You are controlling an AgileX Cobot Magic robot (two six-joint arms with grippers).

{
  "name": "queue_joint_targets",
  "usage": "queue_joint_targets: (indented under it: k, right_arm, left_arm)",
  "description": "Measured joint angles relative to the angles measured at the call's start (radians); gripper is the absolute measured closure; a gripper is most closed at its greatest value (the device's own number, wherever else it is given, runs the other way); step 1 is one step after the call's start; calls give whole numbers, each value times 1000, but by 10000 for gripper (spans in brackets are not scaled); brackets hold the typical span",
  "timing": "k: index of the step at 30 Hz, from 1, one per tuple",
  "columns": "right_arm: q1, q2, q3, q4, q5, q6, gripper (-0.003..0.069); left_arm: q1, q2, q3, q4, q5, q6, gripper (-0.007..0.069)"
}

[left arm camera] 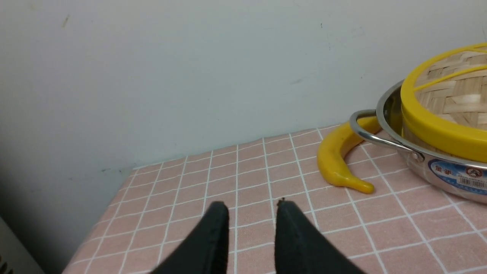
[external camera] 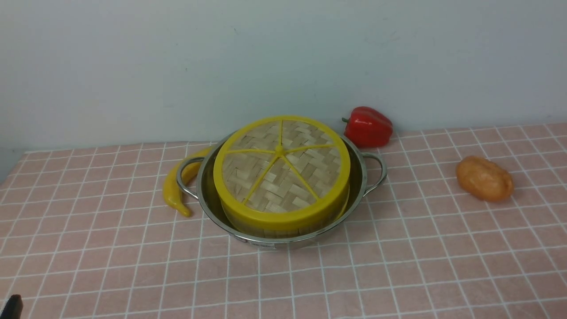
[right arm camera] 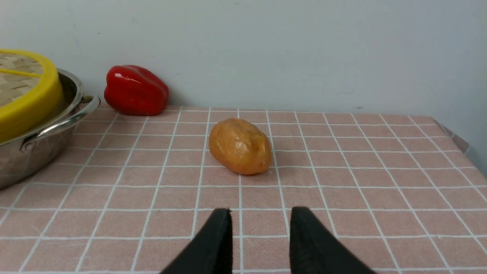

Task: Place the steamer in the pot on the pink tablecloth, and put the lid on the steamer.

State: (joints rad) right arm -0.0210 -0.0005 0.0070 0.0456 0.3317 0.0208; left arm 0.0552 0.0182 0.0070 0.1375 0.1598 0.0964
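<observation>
The shiny steel pot (external camera: 359,177) stands on the pink tablecloth (external camera: 398,266) near the back wall. Inside it sits the steamer (external camera: 266,229); only a strip of its bamboo wall shows. The woven lid (external camera: 281,170) with its yellow rim and spokes lies on top and hides the steamer's inside. My left gripper (left arm camera: 251,205) hovers over the cloth left of the pot, open, nothing between its fingers; a black tip of it shows in the front view's lower left corner (external camera: 11,305). My right gripper (right arm camera: 261,210) is open and empty over the cloth right of the pot (right arm camera: 34,152).
A yellow banana (external camera: 175,186) curves against the pot's left handle. A red bell pepper (external camera: 367,126) lies by the wall behind the right handle. An orange-brown potato (external camera: 485,178) rests to the right. The cloth's edges drop off at both sides.
</observation>
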Motion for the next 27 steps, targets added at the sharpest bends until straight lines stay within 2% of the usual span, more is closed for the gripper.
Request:
queue_joint_targets:
  k: [27]
  right_arm:
    - [0, 0, 0, 0, 0, 7, 419]
  left_arm:
    - [0, 0, 0, 0, 0, 0, 405]
